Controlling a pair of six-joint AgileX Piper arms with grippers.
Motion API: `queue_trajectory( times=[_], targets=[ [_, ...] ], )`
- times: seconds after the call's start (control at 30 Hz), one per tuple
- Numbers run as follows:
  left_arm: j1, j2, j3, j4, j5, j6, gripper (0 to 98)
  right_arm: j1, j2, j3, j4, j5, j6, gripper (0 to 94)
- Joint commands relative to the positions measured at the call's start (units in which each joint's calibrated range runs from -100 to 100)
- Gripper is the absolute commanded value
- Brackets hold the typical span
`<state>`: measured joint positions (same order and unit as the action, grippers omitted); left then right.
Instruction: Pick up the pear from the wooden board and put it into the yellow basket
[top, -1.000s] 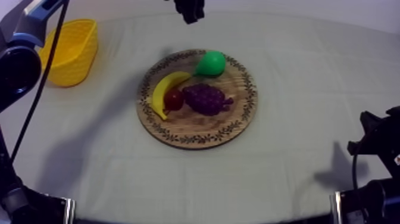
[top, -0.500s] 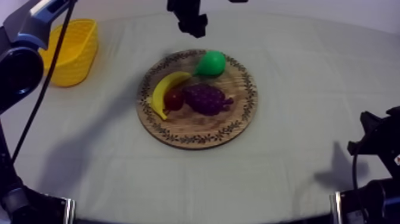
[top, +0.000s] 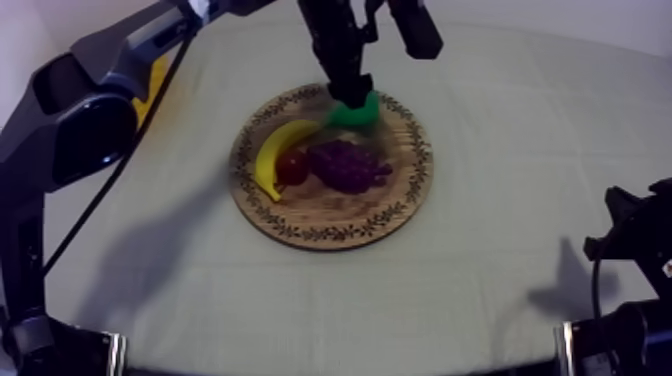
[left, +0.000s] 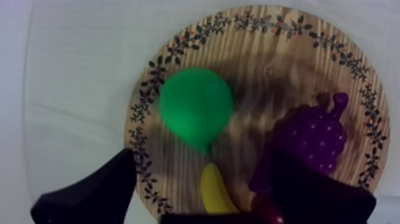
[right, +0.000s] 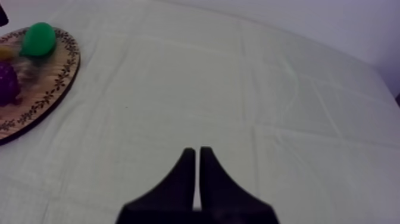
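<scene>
The green pear lies at the far edge of the round wooden board, beside a banana, a small red fruit and purple grapes. My left gripper hangs just above the pear, fingers wide apart and open. In the left wrist view the pear sits on the board between and ahead of the gripper. The yellow basket at the far left is mostly hidden behind my left arm. My right gripper is shut on nothing over bare cloth.
My right arm rests low at the table's right edge, far from the board. Open cloth lies between the board and the basket, crossed above by my left arm.
My left arm has swung in from the far edge and dropped down over the pear. It now covers most of the basket. The fruit and my right arm have not moved.
</scene>
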<state>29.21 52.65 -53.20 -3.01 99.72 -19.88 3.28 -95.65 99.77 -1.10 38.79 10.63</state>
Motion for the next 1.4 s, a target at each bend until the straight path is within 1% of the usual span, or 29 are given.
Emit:
queue_trajectory(
  times=[0.0, 0.23, 0.4, 0.7, 0.83, 0.97, 1.2, 1.37],
  targets=[
    [0.1, 1.5, -0.2, 0.2, 0.0, 0.1, 84.6, 0.0, 0.0, 0.0, 0.0, 0.0, 0.0, 0.4],
    [-0.1, 6.6, -5.2, 0.81, 0.0, 0.8, 89.2, 0.0, 0.0, 0.0, 0.0, 0.0, 0.0, 0.4],
    [-0.5, 9.9, -8.6, 1.03, 0.0, 1.0, 90.8, 0.0, 0.0, 0.0, 0.0, 0.0, 0.0, 0.4],
    [-1.0, 17.0, -16.2, 1.56, 0.1, 0.9, 89.4, 0.0, 0.0, 0.0, 0.0, 0.0, 0.0, 0.4],
    [-1.1, 19.5, -19.1, 1.62, 0.1, 1.1, 87.0, 0.0, 0.0, 0.0, 0.0, 0.0, 0.0, 0.4],
    [-1.4, 20.9, -20.1, 1.76, 0.1, 2.0, 81.1, 0.0, 0.0, 0.0, 0.0, 0.0, 0.0, 0.4],
    [-2.3, 22.3, -21.2, 2.25, -0.1, 3.6, 60.5, 0.0, 0.0, 0.0, 0.0, 0.0, 0.0, 0.4],
    [-2.4, 22.4, -21.7, 2.43, -0.9, 3.9, 51.1, 0.0, 0.0, 0.0, 0.0, 0.0, 0.0, 0.4]
  ],
)
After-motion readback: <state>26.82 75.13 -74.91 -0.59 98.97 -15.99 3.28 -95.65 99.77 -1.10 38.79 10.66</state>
